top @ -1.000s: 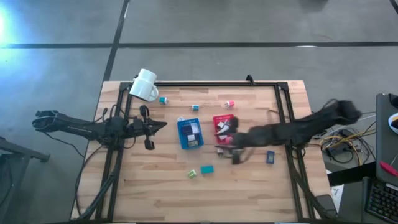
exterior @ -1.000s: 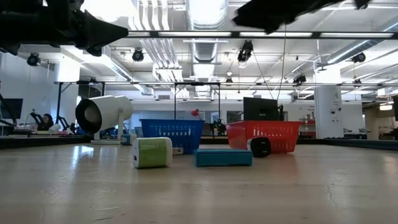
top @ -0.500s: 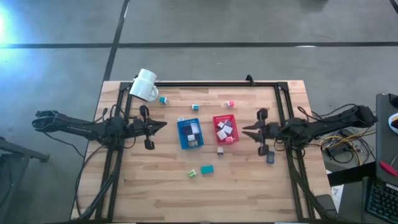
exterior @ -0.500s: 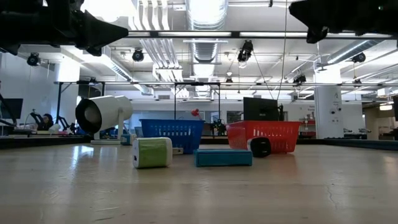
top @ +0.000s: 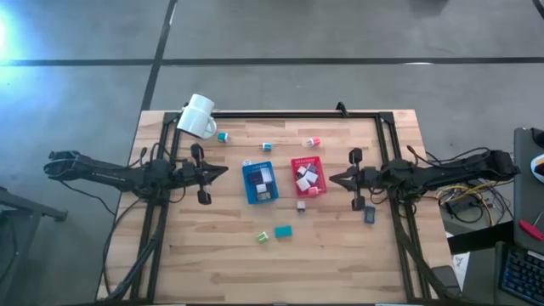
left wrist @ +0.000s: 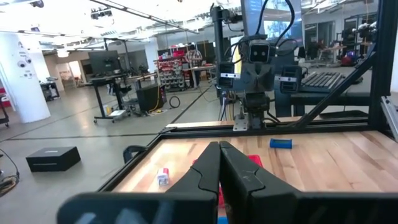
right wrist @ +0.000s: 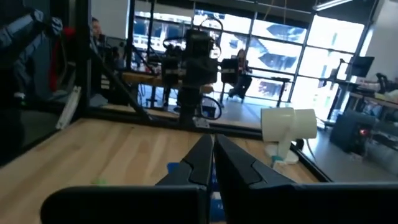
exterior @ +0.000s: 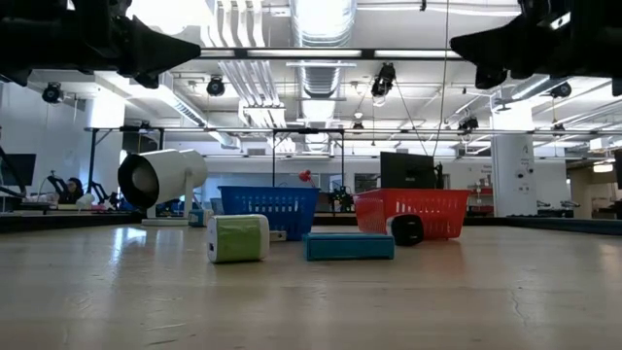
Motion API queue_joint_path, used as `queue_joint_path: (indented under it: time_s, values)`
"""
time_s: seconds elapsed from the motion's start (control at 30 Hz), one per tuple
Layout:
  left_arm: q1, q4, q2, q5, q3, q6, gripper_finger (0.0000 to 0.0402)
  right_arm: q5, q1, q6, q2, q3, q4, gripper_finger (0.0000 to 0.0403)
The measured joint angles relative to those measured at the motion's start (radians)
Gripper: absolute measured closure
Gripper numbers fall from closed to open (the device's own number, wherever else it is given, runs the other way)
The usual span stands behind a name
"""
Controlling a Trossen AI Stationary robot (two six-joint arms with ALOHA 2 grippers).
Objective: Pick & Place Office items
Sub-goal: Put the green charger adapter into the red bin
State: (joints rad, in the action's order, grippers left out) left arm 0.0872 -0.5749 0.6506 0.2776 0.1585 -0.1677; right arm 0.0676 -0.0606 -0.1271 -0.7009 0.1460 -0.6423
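Note:
Office items lie loose on the table: a teal one (top: 223, 136), a blue-white one (top: 267, 146), a pink one (top: 313, 141), a small grey one (top: 301, 205), a green one (top: 263, 238), a teal block (top: 283, 230) and a dark blue one (top: 370, 215). More of them fill the blue tray (top: 259, 182) and the red tray (top: 307, 176). My left gripper (top: 225, 171) hovers shut to the left of the blue tray. My right gripper (top: 331, 178) hovers shut to the right of the red tray. Both are clear of the table and hold nothing.
A white lamp-like cylinder stands on a round base at the far left corner. A black frame (top: 340, 111) runs along the table's far, left and right sides. Bare wood lies along the near edge, in front of the green item (exterior: 237, 238) and the teal block (exterior: 348, 245).
My right arm has drawn back from over the red tray's near side toward the table's right edge and is still moving slowly beside the tray. The small grey item, hidden under the arm before, now shows on the table near the red tray.

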Motion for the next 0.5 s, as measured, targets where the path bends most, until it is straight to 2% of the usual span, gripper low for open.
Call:
queue_joint_path:
  time_s: [0.5]
  values:
    - [0.000, 0.010, 0.008, 0.002, 0.000, -0.003, 0.0392, -0.026, 0.077, 0.019, -0.085, -0.031, -0.004, 0.0390]
